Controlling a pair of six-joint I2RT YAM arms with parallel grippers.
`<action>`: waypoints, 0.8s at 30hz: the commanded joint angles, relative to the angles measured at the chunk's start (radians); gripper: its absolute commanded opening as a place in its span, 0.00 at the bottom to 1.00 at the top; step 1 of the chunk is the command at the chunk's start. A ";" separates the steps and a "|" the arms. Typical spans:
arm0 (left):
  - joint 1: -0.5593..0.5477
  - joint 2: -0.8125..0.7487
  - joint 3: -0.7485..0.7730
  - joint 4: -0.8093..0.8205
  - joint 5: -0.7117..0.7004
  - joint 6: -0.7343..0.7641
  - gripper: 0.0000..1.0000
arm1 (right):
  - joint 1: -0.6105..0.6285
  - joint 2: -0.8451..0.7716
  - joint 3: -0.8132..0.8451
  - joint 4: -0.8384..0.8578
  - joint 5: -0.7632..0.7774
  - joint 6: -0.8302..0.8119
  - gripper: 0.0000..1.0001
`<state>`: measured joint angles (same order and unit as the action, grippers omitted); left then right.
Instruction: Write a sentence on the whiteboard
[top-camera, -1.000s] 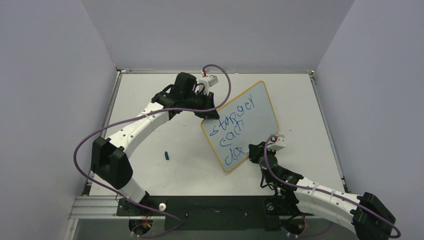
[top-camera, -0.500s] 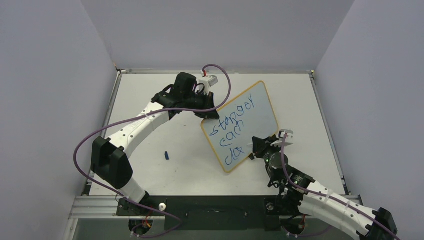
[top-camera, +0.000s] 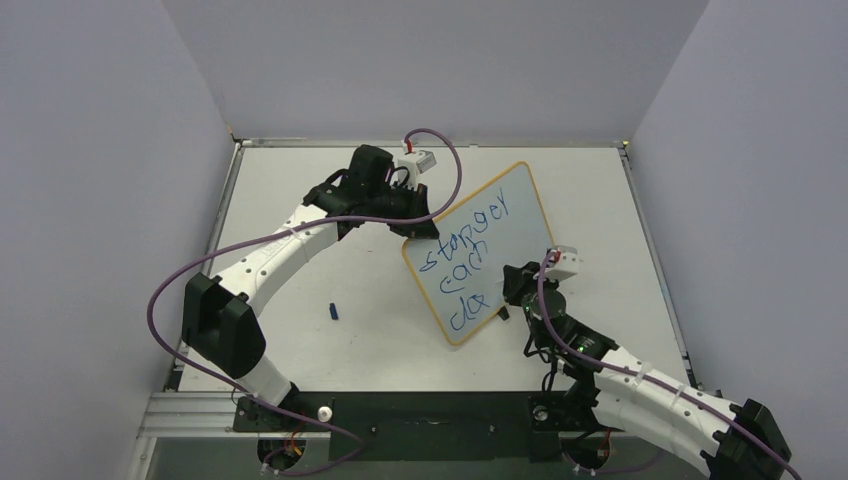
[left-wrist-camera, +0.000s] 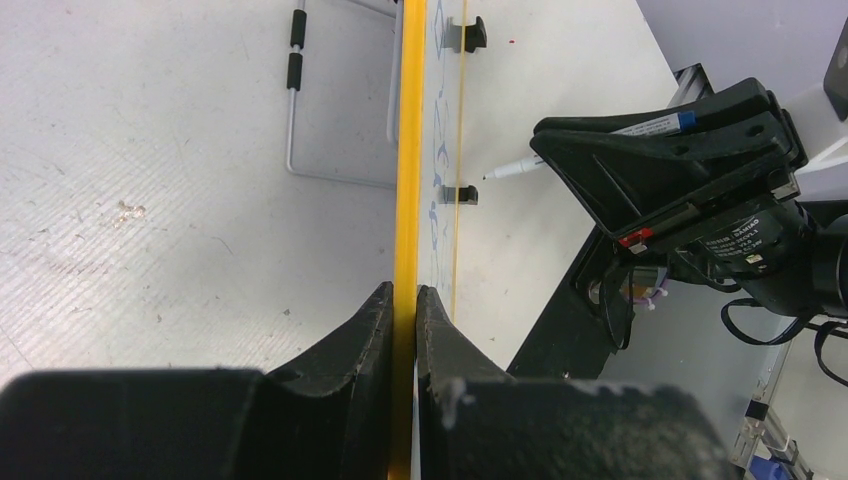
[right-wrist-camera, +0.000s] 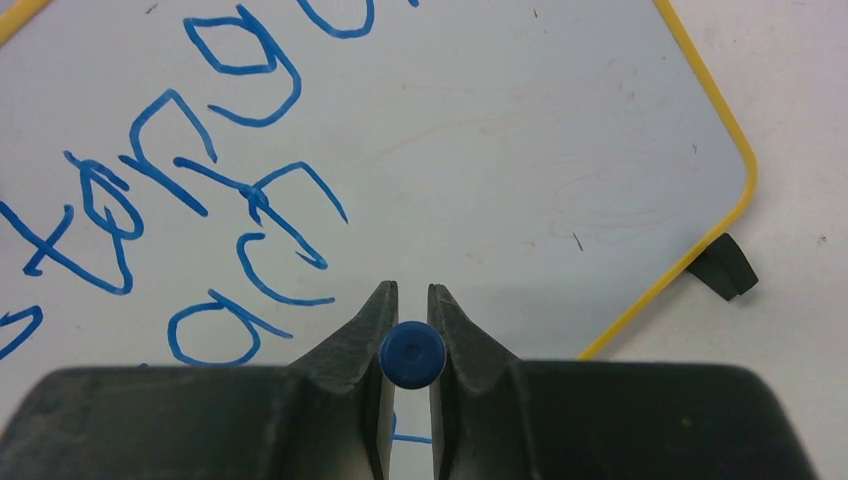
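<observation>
My left gripper is pinched tight on the yellow frame of the whiteboard, which stands on the table. My right gripper is closed around a blue marker pointed at the whiteboard's face just beside the sentence. I can't tell whether it's touching.

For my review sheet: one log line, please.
left gripper: shut on whiteboard edge | right gripper: shut on marker | sentence: three blue lines
</observation>
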<state>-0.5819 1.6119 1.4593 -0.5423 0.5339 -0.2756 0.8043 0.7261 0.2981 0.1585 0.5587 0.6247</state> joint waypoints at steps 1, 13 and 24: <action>0.000 -0.023 0.027 0.025 -0.061 0.015 0.00 | -0.029 0.029 0.046 0.092 -0.051 -0.013 0.00; -0.001 -0.023 0.023 0.028 -0.056 0.014 0.00 | -0.055 0.092 0.021 0.177 -0.097 0.008 0.00; -0.001 -0.020 0.023 0.029 -0.059 0.013 0.00 | -0.084 0.118 -0.050 0.222 -0.139 0.029 0.00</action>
<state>-0.5831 1.6119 1.4593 -0.5419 0.5343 -0.2779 0.7261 0.8368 0.2710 0.3153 0.4366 0.6357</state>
